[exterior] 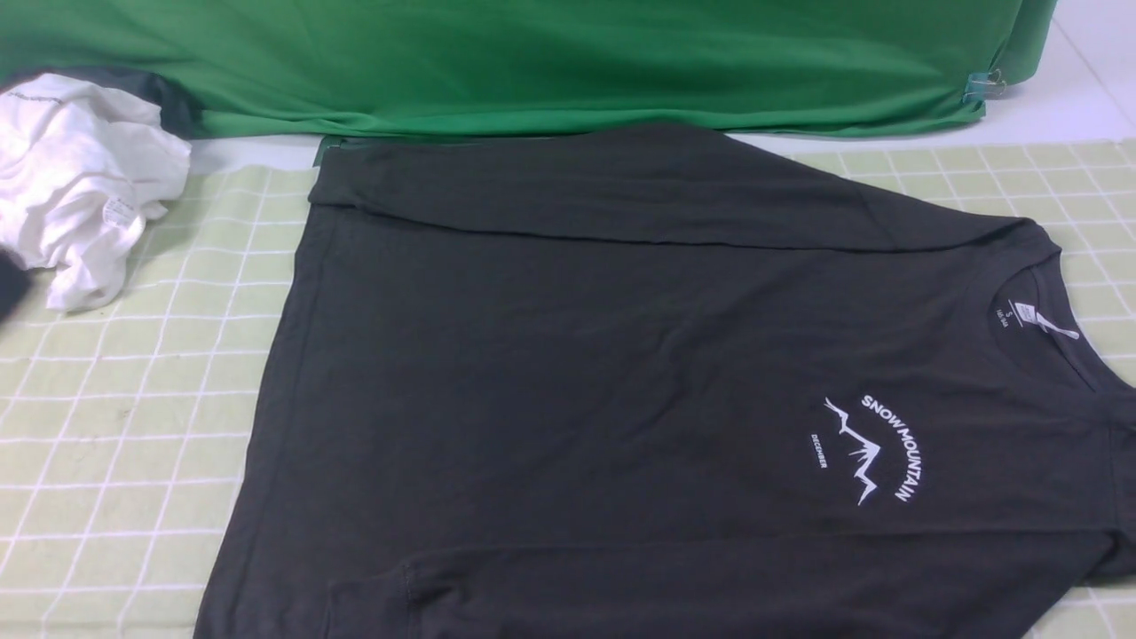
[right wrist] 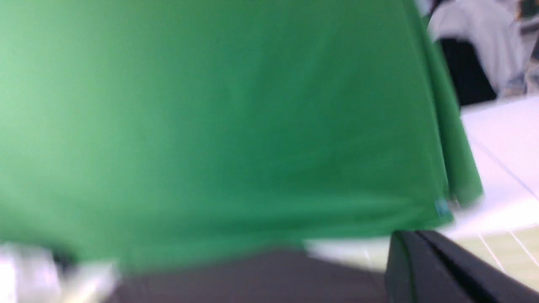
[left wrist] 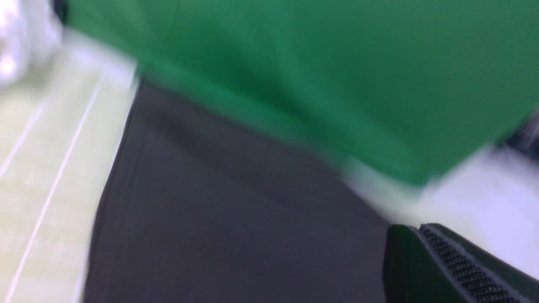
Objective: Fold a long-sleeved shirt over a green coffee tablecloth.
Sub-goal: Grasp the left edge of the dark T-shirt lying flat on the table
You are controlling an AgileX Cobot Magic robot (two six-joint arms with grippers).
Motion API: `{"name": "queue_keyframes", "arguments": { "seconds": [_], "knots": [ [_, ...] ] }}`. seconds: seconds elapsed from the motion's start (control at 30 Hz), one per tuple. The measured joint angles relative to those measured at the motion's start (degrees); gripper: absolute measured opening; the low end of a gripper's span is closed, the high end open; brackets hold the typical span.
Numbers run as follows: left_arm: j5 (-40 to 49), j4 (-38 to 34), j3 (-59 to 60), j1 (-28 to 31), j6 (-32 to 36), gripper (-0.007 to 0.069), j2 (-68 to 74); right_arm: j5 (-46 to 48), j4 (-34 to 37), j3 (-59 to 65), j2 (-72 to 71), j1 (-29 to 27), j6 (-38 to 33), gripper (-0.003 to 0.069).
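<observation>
The large charcoal knit long-sleeved shirt (exterior: 568, 399) with white "SNOW MOUNTAIN" lettering lies flat, chest up, on the pale yellow-green tablecloth (exterior: 115, 426) with its white grid. This cloth covers the table. The shirt's collar (exterior: 1047, 293) points to the robot's right and its hem (exterior: 266, 399) to the left. The far sleeve (exterior: 621, 191) is laid across the body as a long band, and the far edge touches the foot of the plain deep-green fabric (exterior: 532, 62). A crumpled white garment (exterior: 80, 186) sits apart at the far left.

Only a bit of one dark arm appears at the left edge of the front view. Each wrist view shows one dark finger, of the left claw (left wrist: 421, 252) and of the right claw (right wrist: 425, 265). Both claws are closed together, and no cloth shows in either.

The shirt looks light, soft and limp. It will likely sag between two grip points and crease wherever it is dragged. Knit on woven cloth probably clings, so sliding could pull the tablecloth into ridges, and lifting seems safer. Good holds look like the two hem corners, or a shoulder seam together with the hem on the same side. Each pinch should take both layers of the shirt but not the gridded cloth beneath. The folded sleeve may slip out if that edge is raised unevenly.
</observation>
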Motion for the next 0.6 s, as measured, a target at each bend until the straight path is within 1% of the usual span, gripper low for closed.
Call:
{"name": "queue_keyframes", "arguments": {
  "seconds": [0.03,0.07,0.1,0.13,0.17,0.2,0.23,0.27,0.43,0.53,0.57,0.6],
  "knots": [
    [5.2,-2.0,-1.6,0.0,5.1,0.0017,6.9,7.5,-0.7,-3.4,4.0,0.0,-2.3,-0.0003],
    [7.3,-2.9,-2.0,0.0,8.5,0.0017,9.8,11.0,-1.2,-5.6,6.0,0.0,-3.5,-0.0003],
    [12.3,-4.7,-2.2,0.0,13.2,0.0017,16.6,18.2,-2.3,-8.1,10.4,0.0,-5.3,-0.0003],
    [12.3,-4.7,-2.2,0.0,13.9,0.0018,17.6,19.1,-2.5,-8.7,11.0,0.0,-5.9,-0.0003],
    [17.4,-5.9,-2.2,0.0,18.2,0.0022,24.5,23.6,-3.1,-9.8,15.0,0.0,-7.3,-0.0003],
    [20.5,-6.4,-1.8,0.0,20.9,0.0028,29.8,27.3,-3.6,-10.1,18.1,0.0,-8.2,-0.0003],
    [20.8,-6.4,-1.7,0.0,21.3,0.0029,30.6,27.6,-3.6,-10.1,18.5,0.0,-8.3,-0.0003],
    [20.9,-6.9,-0.9,0.0,23.1,0.0037,35.4,29.5,-3.8,-10.1,21.3,0.0,-8.6,-0.0001],
    [15.1,-6.0,1.8,-1.4,23.9,0.0083,45.1,30.9,-3.9,-9.7,27.3,0.0,-9.6,0.0008],
    [9.6,-5.4,2.0,-4.5,20.9,0.0134,47.8,31.1,-4.0,-9.7,28.4,0.0,-9.6,0.0014],
    [8.6,-5.2,2.0,-5.2,20.7,0.0139,48.2,31.1,-4.0,-9.7,28.5,0.0,-9.6,0.0014],
    [5.1,-3.6,2.0,-7.6,18.3,0.0169,49.5,31.1,-4.0,-9.6,28.8,0.0,-9.6,0.0016]
  ]
}}
